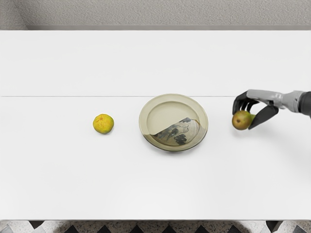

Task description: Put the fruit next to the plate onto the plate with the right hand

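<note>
The small round yellow-brown fruit point(241, 120) lies near the right edge of the white desk point(155, 184), with the grey right hand point(252, 108) curled around it. The grasp seems under way; next comes a lift and a leftward carry to the round cream ceramic plate point(167, 110) at mid-desk. A round yellow-orange fruit point(103, 123) lies left of the plate. A grey wall stands behind.

Plate point(163, 114) sits centre of the table point(146, 58). One fruit point(103, 123) lies well to its left, apart from it. Second fruit point(241, 120) lies right of the plate, near its rim, with the right hand point(252, 108) wrapped round it.
</note>
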